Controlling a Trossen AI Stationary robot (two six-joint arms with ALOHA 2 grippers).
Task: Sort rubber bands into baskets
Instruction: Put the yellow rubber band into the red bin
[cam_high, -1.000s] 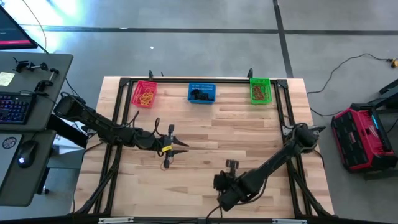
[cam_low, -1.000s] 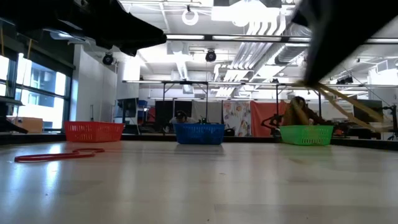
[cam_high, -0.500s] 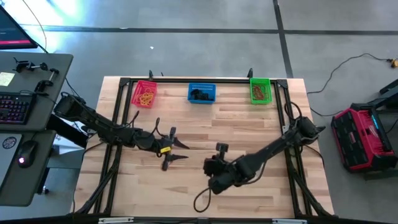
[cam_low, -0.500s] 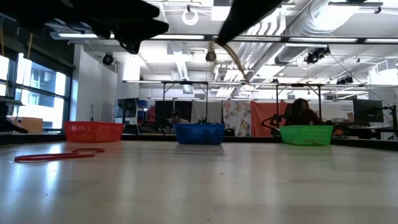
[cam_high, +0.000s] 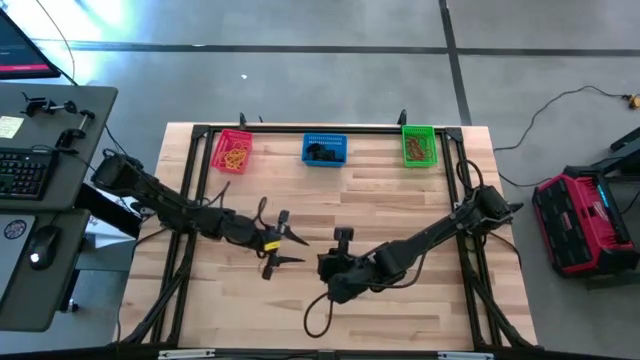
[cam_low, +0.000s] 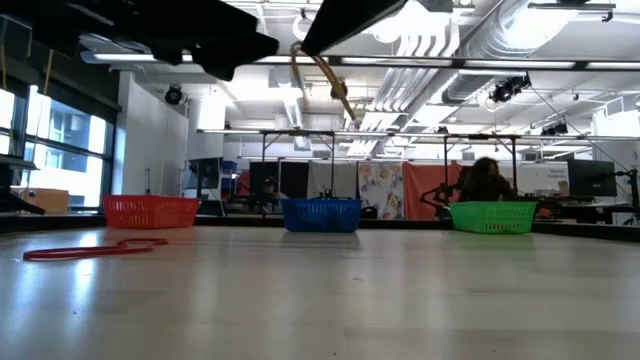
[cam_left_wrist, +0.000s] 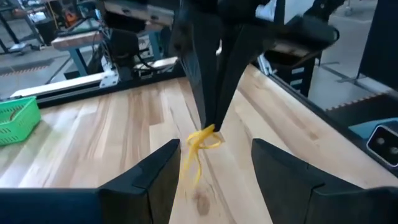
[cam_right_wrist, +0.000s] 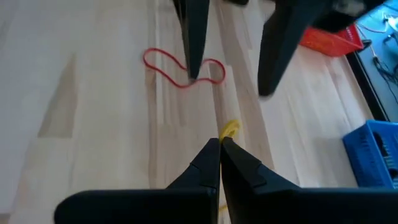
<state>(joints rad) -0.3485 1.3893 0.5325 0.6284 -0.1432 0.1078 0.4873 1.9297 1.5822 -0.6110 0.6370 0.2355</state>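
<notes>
Both arms crowd the table's middle. The left gripper (cam_high: 278, 239) stands about half open, its fingers (cam_right_wrist: 193, 37) pointing toward the right gripper (cam_high: 318, 266), which is pinched shut on a yellow band (cam_left_wrist: 202, 142) just beside that gap; little room lies between them. A red band (cam_right_wrist: 180, 67) lies flat on the wood under the left fingers. The three baskets, red (cam_high: 232, 150), blue (cam_high: 324, 149) and green (cam_high: 418, 145), line the far edge, well apart from each other, with open wood before them. The table's (cam_high: 400, 200) right half behind the right arm is bare up to the green basket.
</notes>
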